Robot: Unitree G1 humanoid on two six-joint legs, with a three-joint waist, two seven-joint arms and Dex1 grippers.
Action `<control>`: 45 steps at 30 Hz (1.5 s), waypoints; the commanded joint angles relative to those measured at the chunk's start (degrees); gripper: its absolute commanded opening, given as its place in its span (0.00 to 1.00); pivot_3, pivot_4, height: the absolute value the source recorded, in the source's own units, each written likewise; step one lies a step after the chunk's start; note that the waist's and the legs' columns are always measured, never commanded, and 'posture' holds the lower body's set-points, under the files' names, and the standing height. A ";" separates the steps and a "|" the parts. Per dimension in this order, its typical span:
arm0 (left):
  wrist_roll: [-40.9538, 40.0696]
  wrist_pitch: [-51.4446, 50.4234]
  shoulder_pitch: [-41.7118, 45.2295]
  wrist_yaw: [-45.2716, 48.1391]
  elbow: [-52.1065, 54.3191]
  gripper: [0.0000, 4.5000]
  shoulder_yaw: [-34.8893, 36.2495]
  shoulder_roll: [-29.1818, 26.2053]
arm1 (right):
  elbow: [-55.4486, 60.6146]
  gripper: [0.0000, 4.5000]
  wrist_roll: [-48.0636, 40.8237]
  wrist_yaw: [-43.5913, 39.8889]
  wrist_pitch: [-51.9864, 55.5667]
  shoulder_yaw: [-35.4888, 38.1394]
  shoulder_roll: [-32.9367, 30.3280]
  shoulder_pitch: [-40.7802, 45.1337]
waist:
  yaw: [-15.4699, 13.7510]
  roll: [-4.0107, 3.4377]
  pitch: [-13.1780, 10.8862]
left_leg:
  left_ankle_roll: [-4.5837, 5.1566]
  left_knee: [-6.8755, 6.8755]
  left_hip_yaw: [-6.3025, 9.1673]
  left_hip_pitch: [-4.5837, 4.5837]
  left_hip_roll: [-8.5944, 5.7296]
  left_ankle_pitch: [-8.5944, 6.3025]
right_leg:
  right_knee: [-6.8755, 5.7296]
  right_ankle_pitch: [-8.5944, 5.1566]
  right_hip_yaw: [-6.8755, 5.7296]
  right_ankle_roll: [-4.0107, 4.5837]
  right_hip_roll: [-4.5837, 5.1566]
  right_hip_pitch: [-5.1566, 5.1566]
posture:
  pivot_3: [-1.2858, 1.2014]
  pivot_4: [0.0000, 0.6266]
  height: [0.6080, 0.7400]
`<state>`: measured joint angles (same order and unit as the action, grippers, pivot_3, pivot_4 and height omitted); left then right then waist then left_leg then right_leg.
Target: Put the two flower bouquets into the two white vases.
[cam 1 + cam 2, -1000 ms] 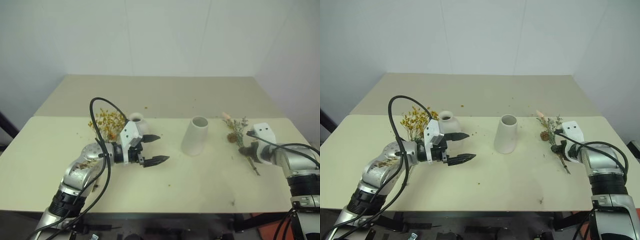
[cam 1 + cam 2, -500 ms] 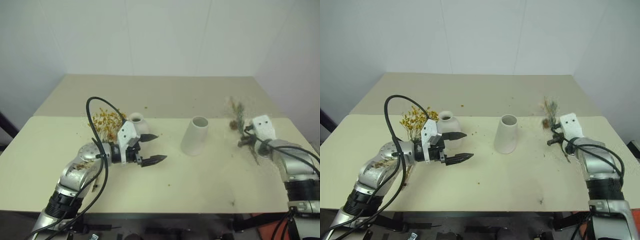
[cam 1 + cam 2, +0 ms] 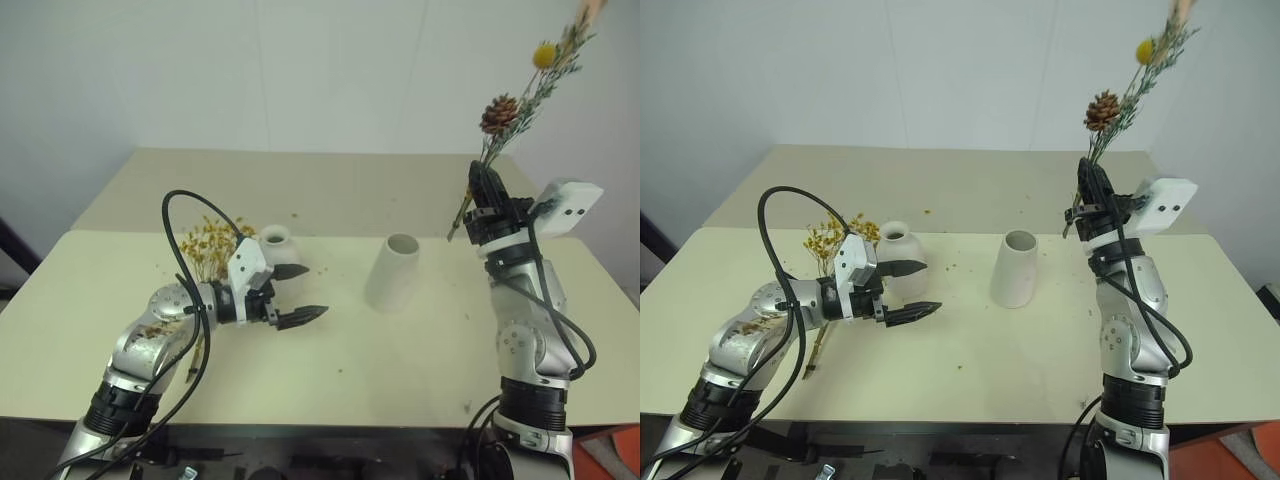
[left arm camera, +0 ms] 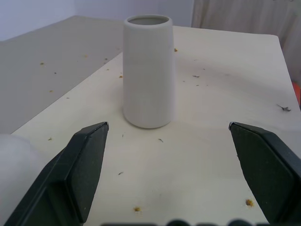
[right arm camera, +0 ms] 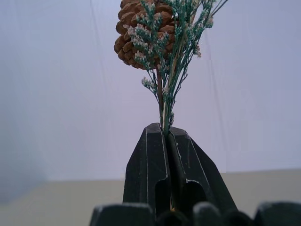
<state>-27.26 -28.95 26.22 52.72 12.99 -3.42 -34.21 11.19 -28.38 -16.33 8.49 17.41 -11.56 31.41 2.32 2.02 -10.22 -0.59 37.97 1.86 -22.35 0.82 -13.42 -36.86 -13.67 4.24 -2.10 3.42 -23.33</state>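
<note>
Right pincer [image 3: 1087, 187], clamped on the sprig [image 3: 1120, 100], holds it in the air to the right of the cone vase [image 3: 1014, 268]; stem tail should descend vertically into the mouth. Left pincer [image 3: 910, 290] gapes empty.

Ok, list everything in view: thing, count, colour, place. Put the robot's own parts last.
Table: one, cream, under everything.
Cone vase: one, white, upright at the table's middle, mouth empty.
Round vase: one, white, upright left of the cone vase, just behind the left gripper.
Yellow bunch: one, yellow-orange, beside the round vase, not in it.
Sprig: one, grey-green with a brown pine cone and a yellow ball, held upright in the air on the right.
Crumbs: many, orange-brown, scattered on the table.
Left gripper: one, black, open, near the round vase.
Right gripper: one, black, shut on the sprig's stem.
</note>
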 commanded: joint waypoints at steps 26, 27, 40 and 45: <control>-1.68 -0.30 -1.63 -2.71 4.92 1.00 2.01 -0.40 | -8.90 0.00 6.93 -5.96 -14.63 -10.26 6.00 -1.60 | 0.29 -0.04 -0.02 | 0.00 0.00 0.01 0.02 0.02 0.00 | -0.08 0.00 0.00 0.03 -0.02 -0.06 | 0.52 0.24 1.00; -1.57 -0.20 -1.73 -2.74 4.99 1.00 2.03 -0.52 | -8.91 0.00 7.33 -5.85 -15.18 -10.31 6.01 -1.94 | 0.29 -0.04 -0.02 | 0.00 0.00 0.01 0.01 0.02 0.00 | -0.08 0.00 0.01 0.03 -0.02 -0.06 | 0.52 0.24 1.00; -1.14 0.36 -1.59 -2.46 4.73 1.00 1.75 -0.83 | -6.94 0.00 7.79 -7.26 -15.71 -11.45 5.67 -5.94 | 0.32 -0.04 -0.03 | 0.00 0.00 0.01 0.01 0.02 0.00 | -0.07 0.00 0.01 0.04 -0.03 -0.07 | 0.52 0.24 1.00; -1.29 0.23 -0.62 -2.44 4.42 1.00 1.47 -0.41 | -7.01 0.24 7.84 -7.72 -16.41 -11.80 5.85 -6.50 | 0.31 -0.04 -0.02 | 0.00 0.00 0.02 0.02 0.03 0.00 | -0.08 0.00 0.00 0.04 -0.04 -0.07 | 0.52 0.24 1.00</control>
<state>-28.32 -29.13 24.40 50.18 15.59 -2.82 -34.50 1.67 -19.34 -23.65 -6.68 5.32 -5.66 24.53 2.62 1.98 -10.24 -0.59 37.96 1.88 -22.33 0.85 -13.42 -36.94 -13.67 4.25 -2.06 3.38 -23.40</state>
